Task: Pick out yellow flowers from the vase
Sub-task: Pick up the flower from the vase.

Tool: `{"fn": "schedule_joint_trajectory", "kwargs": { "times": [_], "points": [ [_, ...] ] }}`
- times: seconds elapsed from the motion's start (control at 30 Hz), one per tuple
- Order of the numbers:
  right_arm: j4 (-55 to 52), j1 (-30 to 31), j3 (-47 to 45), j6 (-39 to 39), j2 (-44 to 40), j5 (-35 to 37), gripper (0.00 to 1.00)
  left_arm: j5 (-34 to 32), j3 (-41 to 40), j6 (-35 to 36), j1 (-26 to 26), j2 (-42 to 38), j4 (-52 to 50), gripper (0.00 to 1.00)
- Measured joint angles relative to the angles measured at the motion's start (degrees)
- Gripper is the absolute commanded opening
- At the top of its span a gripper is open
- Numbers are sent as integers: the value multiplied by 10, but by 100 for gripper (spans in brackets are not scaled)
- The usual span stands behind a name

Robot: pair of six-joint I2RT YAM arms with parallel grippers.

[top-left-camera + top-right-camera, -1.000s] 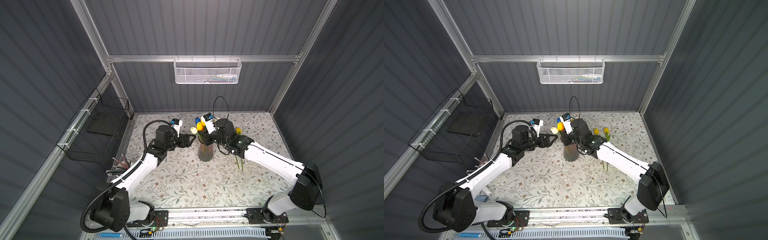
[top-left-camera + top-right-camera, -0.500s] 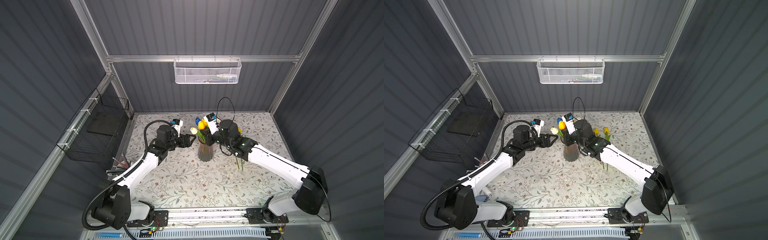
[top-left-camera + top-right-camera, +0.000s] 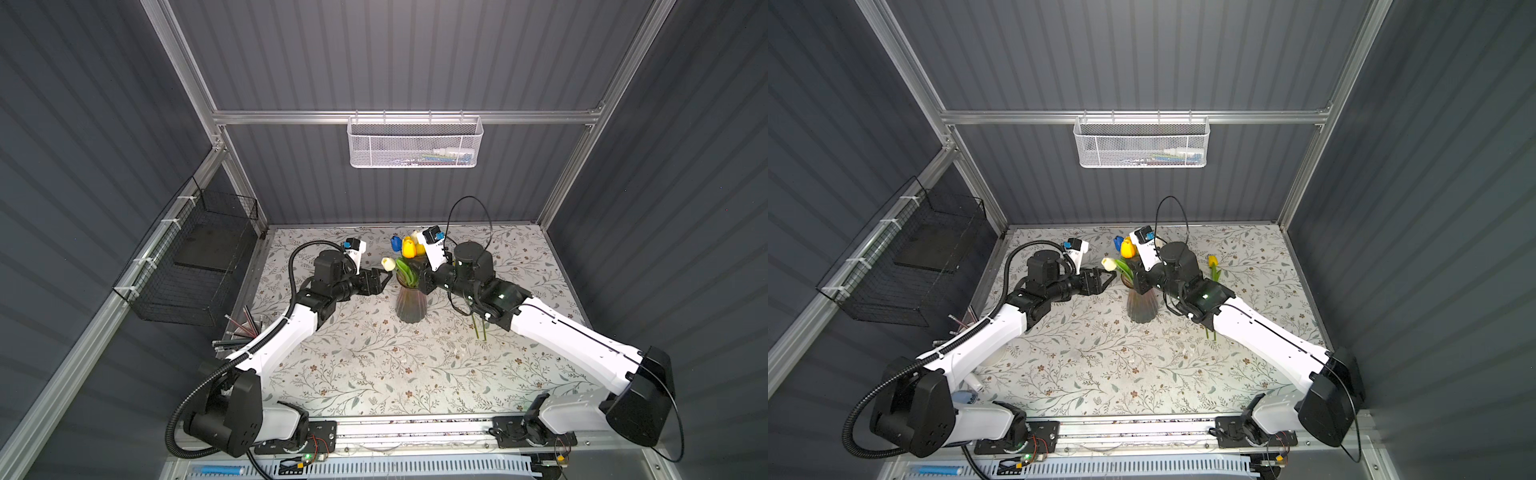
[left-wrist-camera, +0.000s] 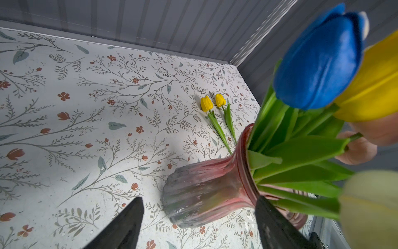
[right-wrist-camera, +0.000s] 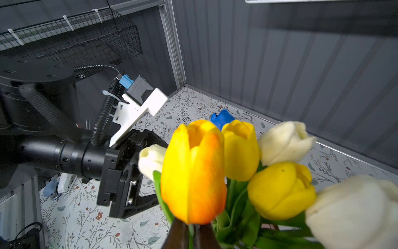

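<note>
Yellow flowers [image 5: 240, 151] are in two places. Three stand in the vase [image 3: 409, 305] among white tulips [image 5: 284, 142] and a blue tulip [image 4: 318, 60]. Two more lie side by side on the tabletop [image 3: 374, 374], between the vase and the right edge, heads [image 4: 206, 104] towards the back edge. The ribbed smoky vase stands upright near the middle of the tabletop, closer to the back edge.

The right gripper [image 5: 190, 235] is closed on the green stem just below the head of the orange-tinged tulip [image 5: 193, 172], above the vase's mouth. The left gripper [image 3: 384, 279] has its jaws apart and holds nothing. Its tips are just beside the vase's neck; whether they touch the glass cannot be told.

A pale covering printed with leafy twigs and small red blooms spreads over the tabletop. Dark grey ribbed walls [image 3: 395, 54] in an aluminium frame [image 3: 291, 117] enclose it. A white mesh basket [image 3: 413, 143] hangs on the back rail, and a black wire basket [image 3: 195, 266] on the left wall.
</note>
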Motion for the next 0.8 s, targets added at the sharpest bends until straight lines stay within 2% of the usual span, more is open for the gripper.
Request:
{"fn": "schedule_joint_trajectory", "kwargs": {
  "times": [0.8],
  "points": [
    [-39,-5,33,-42,-131,-31,8,0,0,-4,0,9,15,83]
  ]
}}
